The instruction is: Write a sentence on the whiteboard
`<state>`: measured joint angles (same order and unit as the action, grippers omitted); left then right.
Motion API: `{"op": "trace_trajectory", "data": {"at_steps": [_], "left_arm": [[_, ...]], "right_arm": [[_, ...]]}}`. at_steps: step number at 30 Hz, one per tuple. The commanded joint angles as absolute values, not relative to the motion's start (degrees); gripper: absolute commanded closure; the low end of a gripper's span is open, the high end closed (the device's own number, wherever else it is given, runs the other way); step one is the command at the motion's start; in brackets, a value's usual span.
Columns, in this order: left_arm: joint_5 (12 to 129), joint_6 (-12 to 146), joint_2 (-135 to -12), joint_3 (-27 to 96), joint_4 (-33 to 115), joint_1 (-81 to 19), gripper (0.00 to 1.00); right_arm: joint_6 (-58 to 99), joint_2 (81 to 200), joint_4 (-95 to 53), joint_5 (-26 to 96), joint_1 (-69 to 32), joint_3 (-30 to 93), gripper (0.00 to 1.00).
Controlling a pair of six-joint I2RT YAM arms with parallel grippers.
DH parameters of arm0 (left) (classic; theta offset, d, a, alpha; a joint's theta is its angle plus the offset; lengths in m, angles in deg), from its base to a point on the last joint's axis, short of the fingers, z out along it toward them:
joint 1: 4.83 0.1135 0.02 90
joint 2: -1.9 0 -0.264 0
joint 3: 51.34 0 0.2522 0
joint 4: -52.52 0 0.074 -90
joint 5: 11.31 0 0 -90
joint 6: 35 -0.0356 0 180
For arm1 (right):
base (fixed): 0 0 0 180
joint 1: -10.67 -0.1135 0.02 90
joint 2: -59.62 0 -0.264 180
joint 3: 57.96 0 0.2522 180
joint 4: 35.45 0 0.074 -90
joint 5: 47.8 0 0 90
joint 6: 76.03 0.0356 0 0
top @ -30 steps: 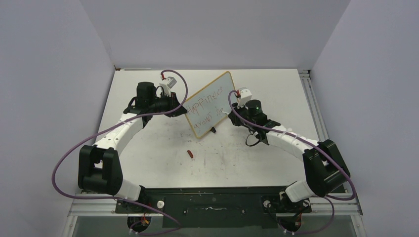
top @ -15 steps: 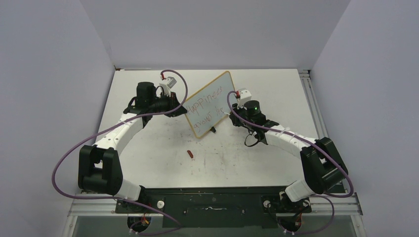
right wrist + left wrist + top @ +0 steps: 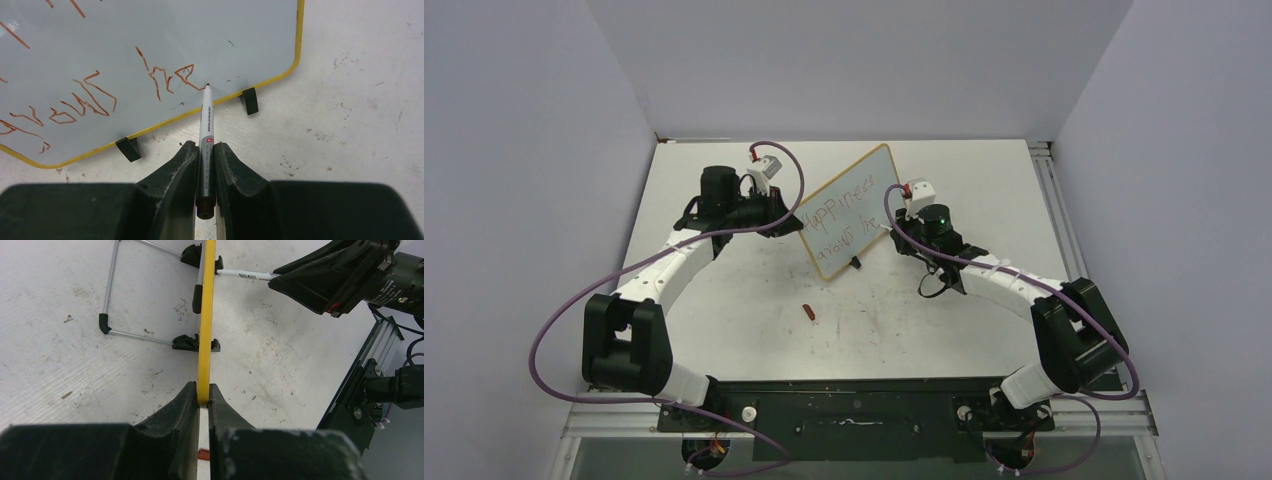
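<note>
Pinching the whiteboard point(image 3: 205, 315) by its yellow frame, my left gripper point(image 3: 202, 392) is clamped on one edge. The board runs straight ahead of those fingers, standing on its black feet point(image 3: 192, 342) and a wire stand point(image 3: 111, 290).

My right gripper point(image 3: 205, 150) is clenched around the marker point(image 3: 206, 122), which juts forward from between the fingers. Its tip touches the board just above the lower frame, at the end of the last red letters of the sentence point(image 3: 160, 77). The lettering spreads up and to the left of that tip in two slanted lines, so I judge the writing to be nearly finished.

The tip sits very near the frame but well short of the rounded corner. A stroke carried further right or downward could ride onto the yellow rim or off the board.

Pressing too hard could shove the board back on its feet, since only my left pinch braces it. If that pinch slips, the board would swivel and the line would wander. A marker twisting in my grasp would leave faint strokes. Sweeping my fingers low across the fresh letters would smudge them.
</note>
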<state>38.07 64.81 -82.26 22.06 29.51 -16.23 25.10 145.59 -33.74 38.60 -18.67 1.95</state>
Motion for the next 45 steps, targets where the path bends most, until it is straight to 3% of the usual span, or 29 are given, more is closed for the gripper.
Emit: {"op": "trace_trajectory", "data": {"at_steps": [1, 12, 45], "left_arm": [[35.68, 65.64, -82.10, 24.64, 30.37, -15.99, 1.00], [36.09, 65.90, -82.17, 24.59, 30.24, -15.99, 1.00], [36.46, 64.77, -81.84, 24.65, 29.58, -15.98, 1.00]], "right_arm": [[25.54, 145.06, -38.58, 39.60, -19.10, 1.66, 0.95], [27.31, 138.48, -33.62, 39.57, -18.96, 2.20, 0.95], [27.02, 142.20, -38.42, 37.72, -18.89, 4.04, 0.95]]}}
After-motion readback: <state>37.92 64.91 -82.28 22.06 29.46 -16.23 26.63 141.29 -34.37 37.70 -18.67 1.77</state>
